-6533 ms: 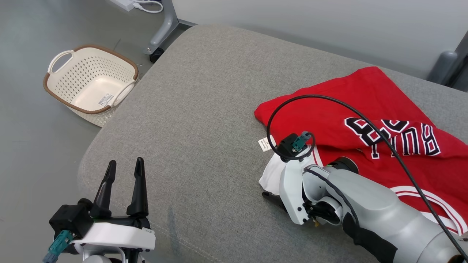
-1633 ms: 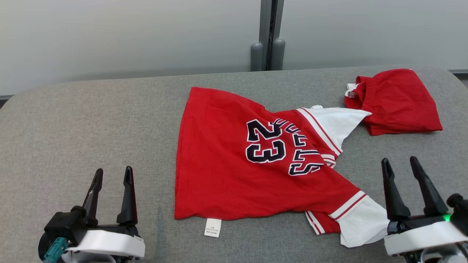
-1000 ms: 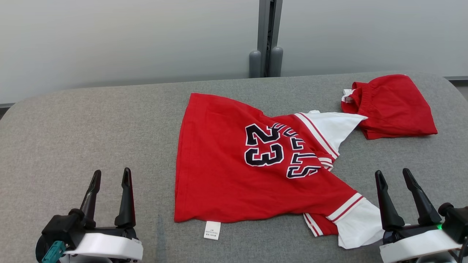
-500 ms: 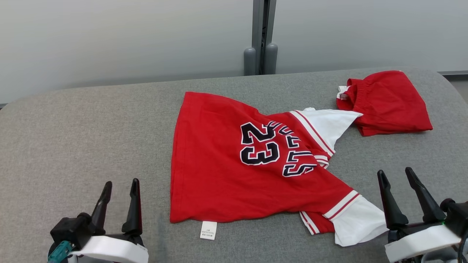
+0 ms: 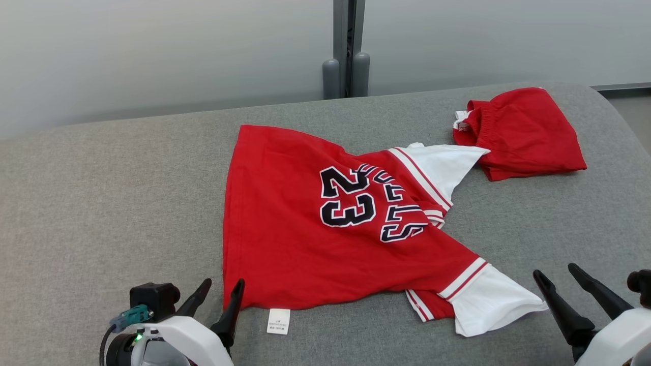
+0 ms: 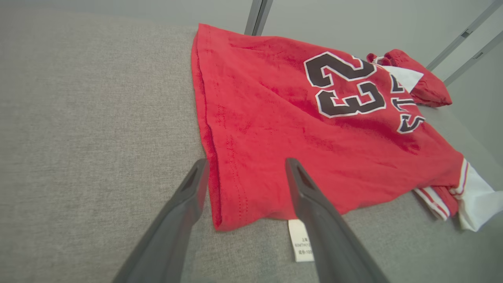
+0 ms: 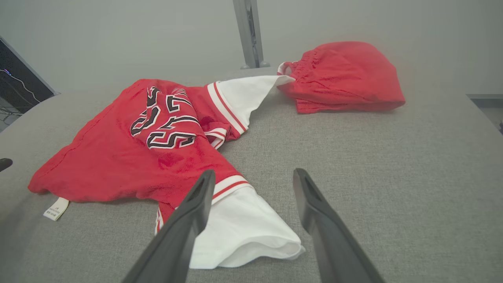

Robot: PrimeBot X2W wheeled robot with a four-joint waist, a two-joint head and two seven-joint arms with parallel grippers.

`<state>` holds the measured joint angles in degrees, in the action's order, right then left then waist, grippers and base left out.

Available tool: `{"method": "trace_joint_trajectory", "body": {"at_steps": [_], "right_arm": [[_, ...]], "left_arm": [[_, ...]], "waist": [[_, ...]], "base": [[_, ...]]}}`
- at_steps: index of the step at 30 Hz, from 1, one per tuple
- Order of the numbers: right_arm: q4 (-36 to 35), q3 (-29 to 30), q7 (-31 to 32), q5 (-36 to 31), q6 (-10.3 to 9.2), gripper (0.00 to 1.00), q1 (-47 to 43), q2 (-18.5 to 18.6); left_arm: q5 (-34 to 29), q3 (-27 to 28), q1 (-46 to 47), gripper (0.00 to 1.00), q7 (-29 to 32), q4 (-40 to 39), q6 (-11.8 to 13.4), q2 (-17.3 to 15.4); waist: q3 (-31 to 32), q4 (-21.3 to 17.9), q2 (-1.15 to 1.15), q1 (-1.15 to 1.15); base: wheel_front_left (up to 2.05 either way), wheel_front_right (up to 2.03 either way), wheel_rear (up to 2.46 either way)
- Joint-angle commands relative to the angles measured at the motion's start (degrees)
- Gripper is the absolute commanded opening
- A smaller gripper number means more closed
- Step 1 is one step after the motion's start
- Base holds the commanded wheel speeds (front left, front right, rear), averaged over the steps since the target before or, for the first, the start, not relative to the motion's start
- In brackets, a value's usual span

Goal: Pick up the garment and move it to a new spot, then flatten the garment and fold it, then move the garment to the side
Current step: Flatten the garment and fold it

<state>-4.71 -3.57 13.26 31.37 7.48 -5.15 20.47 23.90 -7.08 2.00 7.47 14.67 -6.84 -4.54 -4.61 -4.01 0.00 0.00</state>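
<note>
The garment (image 5: 305, 239) is a red jersey with a black "23" and white sleeves, lying crumpled on the grey padded surface (image 5: 101, 203). My left gripper (image 5: 224, 284) stands open at its near left hem corner. In the left wrist view the left gripper (image 6: 246, 162) has its fingers on either side of that corner of the garment (image 6: 275, 110), above the cloth. My right gripper (image 5: 554, 272) is open just right of the white sleeve (image 5: 488, 305). In the right wrist view the right gripper (image 7: 254, 172) hovers beside the sleeve (image 7: 239, 232), holding nothing.
A second red piece, folded shorts (image 5: 524, 134), lies at the far right, touching the jersey's other white sleeve (image 5: 442, 162). A white label (image 5: 278, 321) sticks out from the near hem. A grey post (image 5: 346, 51) stands behind the surface, whose right end curves off.
The head camera has shifted, moving the scene slightly left. My left gripper has moved right to the jersey's near left hem corner. My right gripper has dropped lower in view and tilted left.
</note>
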Motion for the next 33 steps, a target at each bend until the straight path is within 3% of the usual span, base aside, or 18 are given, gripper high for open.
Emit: {"method": "trace_joint_trajectory", "body": {"at_steps": [1,9,17,33], "right_arm": [[-0.9,1.1,2.5,1.0,0.02,1.00,-1.0,0.2],[-3.2,3.6,14.5,0.4,0.04,1.00,-2.1,-1.7],[-1.8,6.7,21.7,-3.8,0.04,1.00,0.5,-4.5],[5.4,11.5,25.2,-1.5,0.04,1.00,2.8,-11.2]], "left_arm": [[0.3,-0.2,0.2,1.00,1.1,-0.4,0.3,-0.3],[0.6,-0.8,0.2,1.00,6.1,-1.0,1.8,-1.0],[0.5,-1.8,2.8,1.00,8.4,-1.2,2.0,-1.4],[0.9,-3.5,4.7,1.00,9.2,0.9,1.4,-2.3]], "waist": [[-0.2,-0.3,0.00,0.00],[-1.3,-0.8,0.00,0.00],[-4.0,0.0,0.00,0.00],[-5.3,0.5,0.00,0.00]], "base": [[0.00,0.00,0.00],[0.00,0.00,0.00],[0.00,0.00,0.00],[0.00,0.00,0.00]]}}
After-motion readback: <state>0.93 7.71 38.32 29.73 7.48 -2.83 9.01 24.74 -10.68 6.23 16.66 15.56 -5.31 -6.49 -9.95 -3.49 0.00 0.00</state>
